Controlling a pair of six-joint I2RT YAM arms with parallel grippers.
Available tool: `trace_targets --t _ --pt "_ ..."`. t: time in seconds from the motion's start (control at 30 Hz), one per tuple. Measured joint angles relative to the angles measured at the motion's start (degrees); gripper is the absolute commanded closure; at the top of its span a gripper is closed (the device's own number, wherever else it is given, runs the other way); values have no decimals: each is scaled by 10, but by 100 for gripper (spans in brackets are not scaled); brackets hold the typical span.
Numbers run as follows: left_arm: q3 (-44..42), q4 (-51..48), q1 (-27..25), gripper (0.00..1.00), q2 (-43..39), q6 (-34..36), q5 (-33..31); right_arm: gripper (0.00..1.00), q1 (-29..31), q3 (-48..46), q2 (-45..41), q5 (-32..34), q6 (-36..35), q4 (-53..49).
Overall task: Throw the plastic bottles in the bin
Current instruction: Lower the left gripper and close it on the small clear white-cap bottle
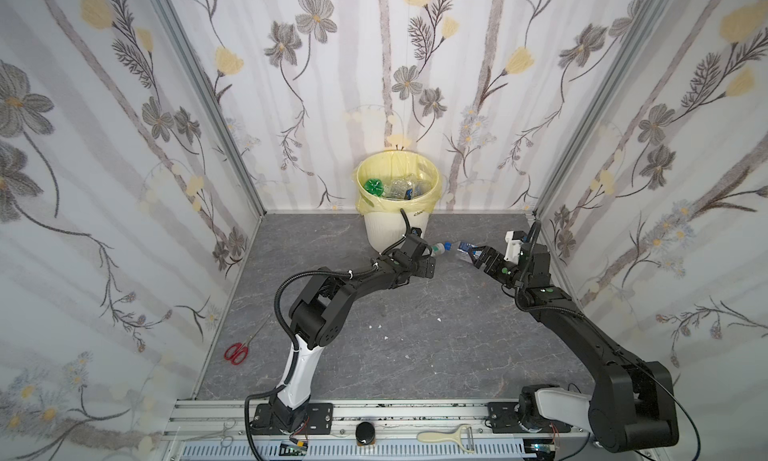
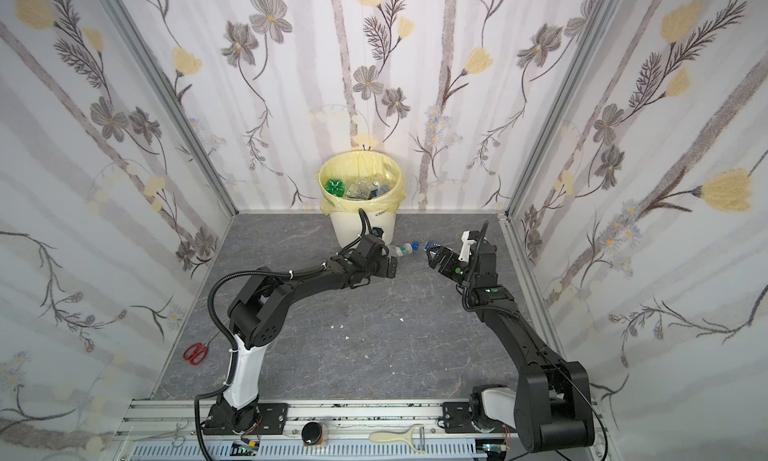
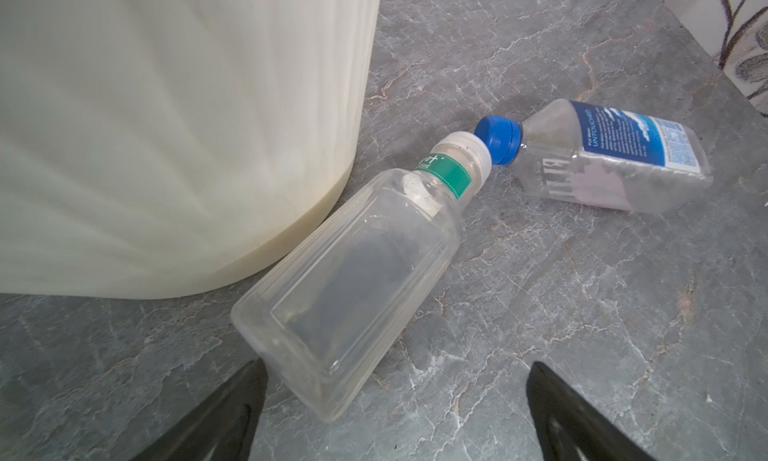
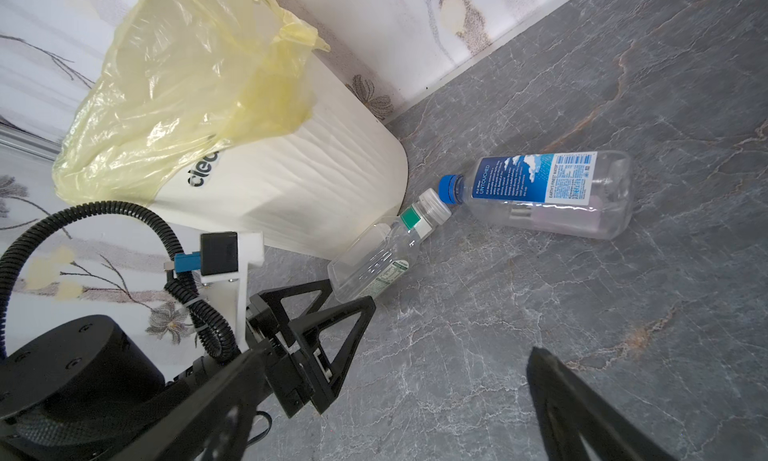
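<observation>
Pickup step was logged: white-capped bottle and blue-capped bottle were found cap to cap beside the bin, left gripper and right gripper both spread empty, closure being judged due next.

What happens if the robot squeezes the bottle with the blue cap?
The blue-capped bottle looks empty, so it is probably light and easy to skid on the smooth floor. Its thin clear walls may dent. Its cap seems to touch the white-capped bottle, which might get nudged.
</observation>
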Motion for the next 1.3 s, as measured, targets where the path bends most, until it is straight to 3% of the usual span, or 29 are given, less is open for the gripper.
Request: trace_targets --t 0.47,0.63,0.97,1.3 --pt "-31 -1 -37 0 -52 -30 25 1 -20 -14 -7 -2 0 -5" --pt "-25 0 -35 0 -65 -10 5 0 -29 -14 -11 -5 0 -5" --pt "52 -7 -29 0 19 62 -57 0 -38 -26 -37 -10 -1 -9" --pt "66 -20 -15 0 50 81 -73 0 -50 -35 -47 -12 -1 -12"
